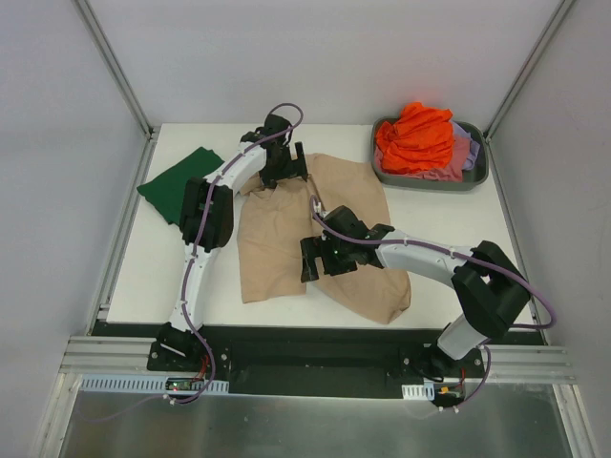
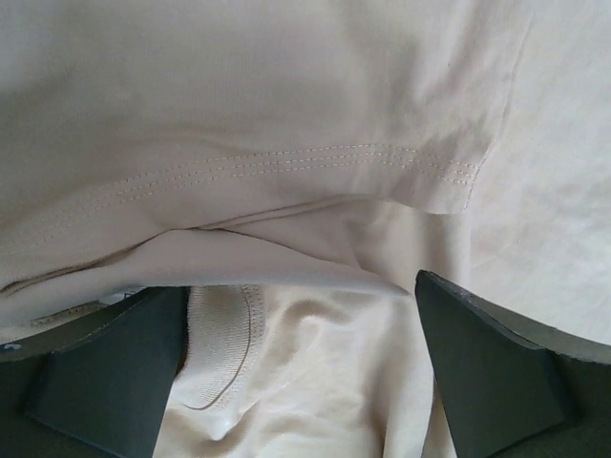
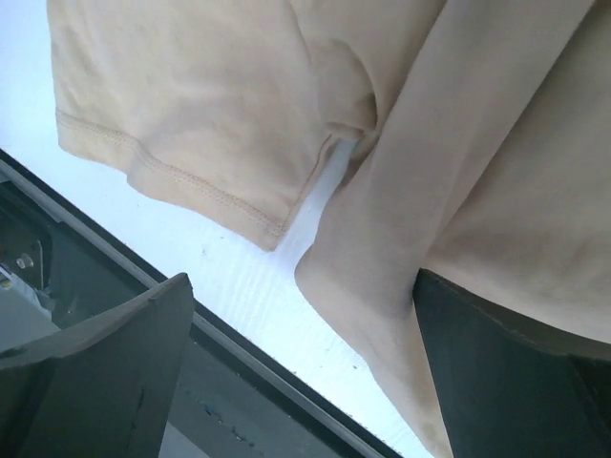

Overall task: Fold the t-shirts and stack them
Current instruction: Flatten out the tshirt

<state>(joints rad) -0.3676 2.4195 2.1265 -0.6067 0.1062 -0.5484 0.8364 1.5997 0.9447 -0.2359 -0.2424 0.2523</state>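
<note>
Soft matt cotton of the beige t-shirt [image 1: 286, 239], fine stitched hems and a ribbed collar, dark green t-shirt [image 1: 167, 186] in matt cloth, orange t-shirt [image 1: 415, 138] in matt cloth, grey tub [image 1: 434, 186] of smooth plastic, white tabletop [image 1: 153, 277] smooth and matt, frame rails [image 1: 115, 67] of dull silvery metal

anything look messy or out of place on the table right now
The beige t-shirt lies rumpled and crooked in the middle of the table, with folds bunched at its far left corner rather than spread flat. The dark green t-shirt sits askew by the left edge. Nothing looks spilled or damaged.
</note>
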